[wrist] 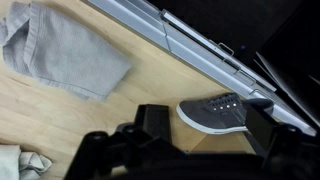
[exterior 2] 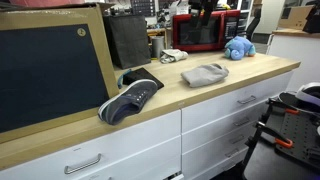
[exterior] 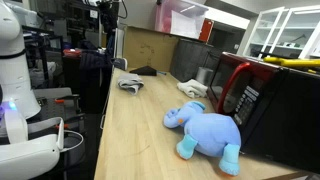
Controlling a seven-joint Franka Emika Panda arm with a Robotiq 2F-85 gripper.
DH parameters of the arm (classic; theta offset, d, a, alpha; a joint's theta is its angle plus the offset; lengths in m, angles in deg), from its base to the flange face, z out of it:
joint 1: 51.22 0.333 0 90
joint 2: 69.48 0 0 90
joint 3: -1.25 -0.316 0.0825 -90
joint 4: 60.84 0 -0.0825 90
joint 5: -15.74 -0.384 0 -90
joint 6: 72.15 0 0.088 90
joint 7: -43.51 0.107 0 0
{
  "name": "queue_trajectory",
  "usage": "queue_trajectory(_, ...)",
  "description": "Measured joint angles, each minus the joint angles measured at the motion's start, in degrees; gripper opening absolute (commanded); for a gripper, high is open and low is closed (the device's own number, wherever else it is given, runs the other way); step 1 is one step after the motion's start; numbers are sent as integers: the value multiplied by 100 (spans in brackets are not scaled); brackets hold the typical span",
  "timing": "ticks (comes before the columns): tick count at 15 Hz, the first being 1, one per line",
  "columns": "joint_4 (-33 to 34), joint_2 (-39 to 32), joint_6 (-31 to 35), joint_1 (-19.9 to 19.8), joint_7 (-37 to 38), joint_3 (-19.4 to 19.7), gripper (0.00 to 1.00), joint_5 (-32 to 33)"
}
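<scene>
The grey lace-up shoe (wrist: 215, 112) is lying on the wooden countertop (wrist: 130, 110), right at its front edge. In the wrist view it is showing just ahead of the pincer (wrist: 205, 140), in the gap between the two dark fingers (wrist: 152, 120) and a little towards the right one. The laces are facing the counter's front edge. The pincer is hanging over the shoe with its jaws standing wide; nothing is sitting between them and neither finger is touching the shoe.

In an exterior view the same shoe (exterior 2: 130, 98) is resting at the counter's front lip, above the white drawer fronts (exterior 2: 230, 115).

Ahead and to the left of the pincer, well apart from the shoe, a grey folded cloth (wrist: 65, 50) is lying flat on the wood; it is also showing in an exterior view (exterior 2: 205, 74). Close at the pincer's left, at the corner of the wrist view, a pale crumpled cloth (wrist: 20, 162) is peeking in.

Ahead and to the right, beyond the shoe, the counter is ending and the pale cabinet front (wrist: 180, 35) is running slantwise across the wrist view.

Farther off along the counter, a blue plush toy (exterior 2: 238, 47) is lying beside a red microwave (exterior 2: 200, 32); both are appearing large in an exterior view, the toy (exterior: 205, 130) in front of the oven (exterior: 260, 100). A black board (exterior 2: 50, 65) is leaning behind the shoe.
</scene>
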Motion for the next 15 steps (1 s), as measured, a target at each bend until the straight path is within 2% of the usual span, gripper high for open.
queue_trajectory(12, -1, -1, -2, -4, 3, 3, 100, 24)
queue_trajectory(15, -8, -1, -71, -34, 193, 1, 100, 147)
